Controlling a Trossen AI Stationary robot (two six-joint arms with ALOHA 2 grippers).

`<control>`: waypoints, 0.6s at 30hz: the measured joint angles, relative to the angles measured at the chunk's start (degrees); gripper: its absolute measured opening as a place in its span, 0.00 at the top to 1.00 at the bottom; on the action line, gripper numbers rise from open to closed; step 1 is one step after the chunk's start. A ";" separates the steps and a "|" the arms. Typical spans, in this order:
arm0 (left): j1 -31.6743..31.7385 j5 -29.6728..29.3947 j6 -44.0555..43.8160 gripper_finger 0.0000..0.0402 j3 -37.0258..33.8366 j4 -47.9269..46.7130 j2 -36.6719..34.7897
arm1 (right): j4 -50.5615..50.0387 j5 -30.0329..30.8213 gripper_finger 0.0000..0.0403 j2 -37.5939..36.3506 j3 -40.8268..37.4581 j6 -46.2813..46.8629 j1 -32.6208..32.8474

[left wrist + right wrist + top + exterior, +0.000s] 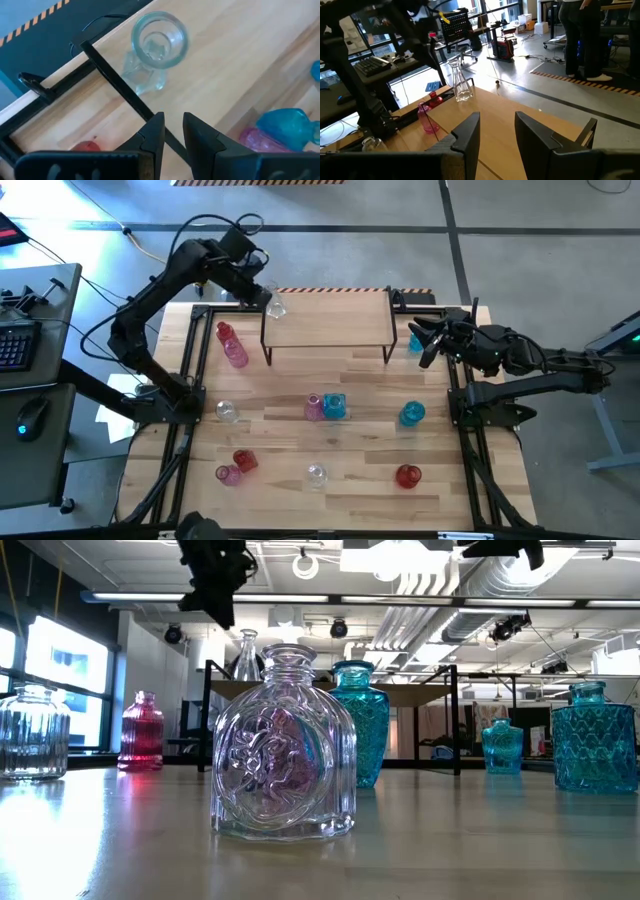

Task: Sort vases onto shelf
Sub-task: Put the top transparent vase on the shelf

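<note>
Left gripper point(172, 131) hangs empty, fingers slightly apart, right above one clear vase point(152, 52) I see on the shelf point(330, 320). Other vases point(323, 407) wait below on the table.

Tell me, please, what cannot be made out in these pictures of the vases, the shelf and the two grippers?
- Right gripper, high view: it partly hides the small blue glass vase below it.
- Left gripper, low view: the arm above it is cut off by the top edge.
- Raised light-wood shelf, low view: largely hidden by the clear embossed glass vase in front.
- Pink glass vase, left wrist view: partly covered by the blue vase over it.
</note>
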 joint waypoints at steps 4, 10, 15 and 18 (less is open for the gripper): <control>-0.10 -0.10 -1.08 0.84 -1.57 3.19 -0.02 | 0.00 0.00 0.73 -0.01 0.00 0.00 0.01; -0.16 -2.28 -2.07 0.85 -3.29 6.05 0.00 | 0.00 0.00 0.73 -0.02 0.00 -0.01 0.00; -0.16 -3.51 -2.07 0.85 -3.94 7.45 0.00 | 0.00 0.00 0.73 -0.02 0.00 0.00 -0.01; -0.16 -3.52 -2.51 0.85 -4.02 8.66 0.02 | 0.00 0.00 0.73 -0.02 0.00 0.00 0.01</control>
